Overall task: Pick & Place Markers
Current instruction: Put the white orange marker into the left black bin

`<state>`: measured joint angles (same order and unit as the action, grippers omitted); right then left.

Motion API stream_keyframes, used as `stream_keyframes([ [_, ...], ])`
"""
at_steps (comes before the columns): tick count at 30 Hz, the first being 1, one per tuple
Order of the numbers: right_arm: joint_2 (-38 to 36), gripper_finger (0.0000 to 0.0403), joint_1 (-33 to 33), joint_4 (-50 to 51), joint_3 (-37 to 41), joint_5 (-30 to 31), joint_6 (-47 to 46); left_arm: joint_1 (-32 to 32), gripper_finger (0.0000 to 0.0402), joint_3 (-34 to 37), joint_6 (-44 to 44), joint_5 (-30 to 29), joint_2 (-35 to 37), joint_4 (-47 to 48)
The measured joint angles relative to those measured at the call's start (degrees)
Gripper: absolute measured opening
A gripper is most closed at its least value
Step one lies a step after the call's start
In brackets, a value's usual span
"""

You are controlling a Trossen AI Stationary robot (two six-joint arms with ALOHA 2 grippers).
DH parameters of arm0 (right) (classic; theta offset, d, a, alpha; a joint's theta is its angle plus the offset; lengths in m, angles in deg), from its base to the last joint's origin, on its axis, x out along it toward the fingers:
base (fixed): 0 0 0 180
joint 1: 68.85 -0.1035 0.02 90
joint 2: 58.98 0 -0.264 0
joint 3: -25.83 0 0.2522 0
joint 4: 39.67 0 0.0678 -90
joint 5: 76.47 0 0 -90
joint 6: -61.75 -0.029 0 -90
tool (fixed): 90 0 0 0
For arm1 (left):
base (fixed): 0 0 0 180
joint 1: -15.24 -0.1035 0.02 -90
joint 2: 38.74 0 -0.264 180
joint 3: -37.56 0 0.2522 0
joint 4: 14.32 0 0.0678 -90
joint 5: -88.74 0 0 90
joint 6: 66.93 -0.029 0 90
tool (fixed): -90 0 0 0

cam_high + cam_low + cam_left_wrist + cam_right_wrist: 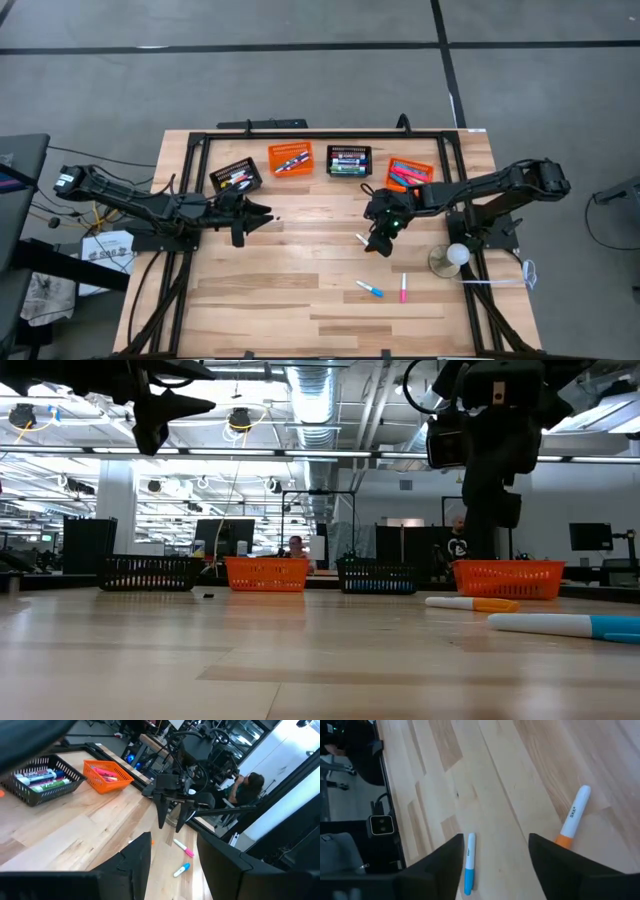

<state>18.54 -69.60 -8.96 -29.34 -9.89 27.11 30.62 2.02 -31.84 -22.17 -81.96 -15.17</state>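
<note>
Hovering above the smooth wooden desk (300, 290), the right claw (380, 243) is apart and empty; slim capped markers (572, 817) lie below.

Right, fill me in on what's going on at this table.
Two dark robot arms are sorting capped markers into four small mesh baskets along the wooden table's far side. The right gripper hangs open and empty above a white marker with an orange cap. A blue-capped marker and a pink-capped marker lie loose nearby. The left gripper waits, holding nothing.
</note>
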Motion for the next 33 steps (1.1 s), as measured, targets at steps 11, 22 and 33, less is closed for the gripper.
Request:
stream_keyframes([
  [11,-0.02,0.0243,-0.87,-0.30,0.00,8.34,-1.37,0.01,0.0159,-0.02,-8.66,5.19,3.42,-0.08],
  [22,1.46,0.0244,-6.74,5.70,-0.07,16.15,-4.43,0.00,0.0159,-0.02,-9.57,5.99,6.19,-0.12],
  [33,13.57,0.0244,-6.62,20.66,-11.75,18.11,1.55,0.01,0.0159,-0.02,-9.44,6.01,6.08,0.00],
])
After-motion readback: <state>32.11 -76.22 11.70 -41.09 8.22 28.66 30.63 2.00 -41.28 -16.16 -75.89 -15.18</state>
